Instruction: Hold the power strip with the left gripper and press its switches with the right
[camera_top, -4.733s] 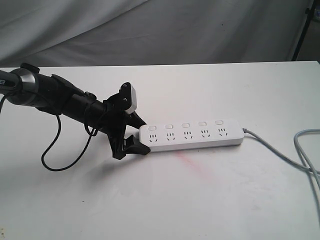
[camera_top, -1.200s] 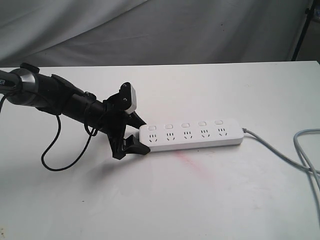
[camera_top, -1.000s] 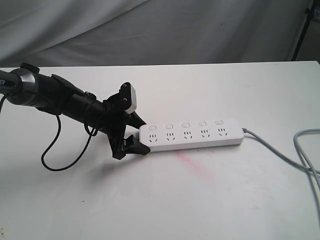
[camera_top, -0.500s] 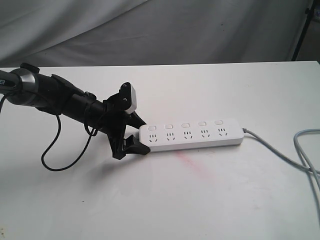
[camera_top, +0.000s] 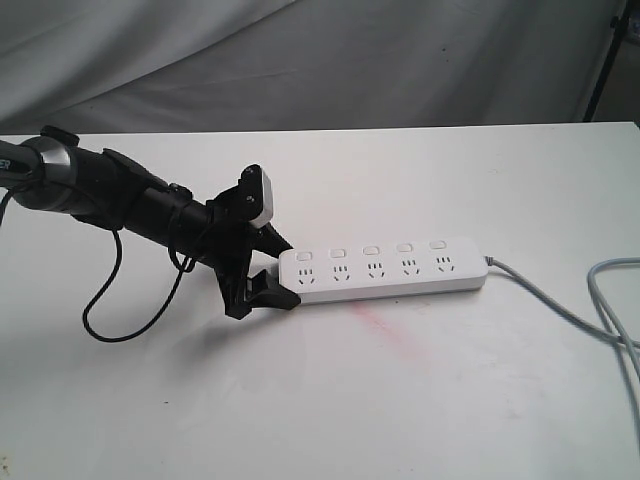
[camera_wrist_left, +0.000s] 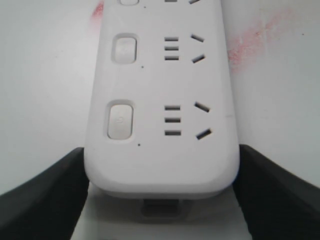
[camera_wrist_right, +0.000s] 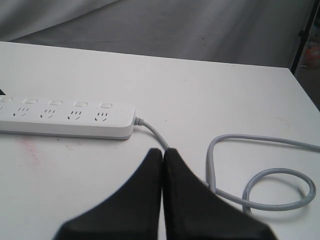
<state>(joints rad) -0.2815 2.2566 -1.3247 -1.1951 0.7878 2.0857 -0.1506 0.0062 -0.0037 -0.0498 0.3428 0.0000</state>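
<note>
Open overhead along switches (camera_top: 370, 249). Blocked at left end of power strip (camera_top: 385, 272) by left gripper (camera_top: 282, 272). Obstructed beyond right end by grey cable (camera_top: 520, 282) looped on table (camera_top: 400, 400).

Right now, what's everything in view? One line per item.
power strip: one, white, flat on the table's middle
switches: five, white, in a row along the strip's far edge
sockets: five, white, one beside each switch
cable: one, grey, runs from the strip's right end and loops near the table's right edge
pink smear: one, on the table just in front of the strip
table: one, white
cloth: one, grey, behind the table
left arm: one, black, reaching in from the left
left end effector: one, black, clamped on the strip's left end
right end effector: one, black, shut, over the table near the cable
</note>
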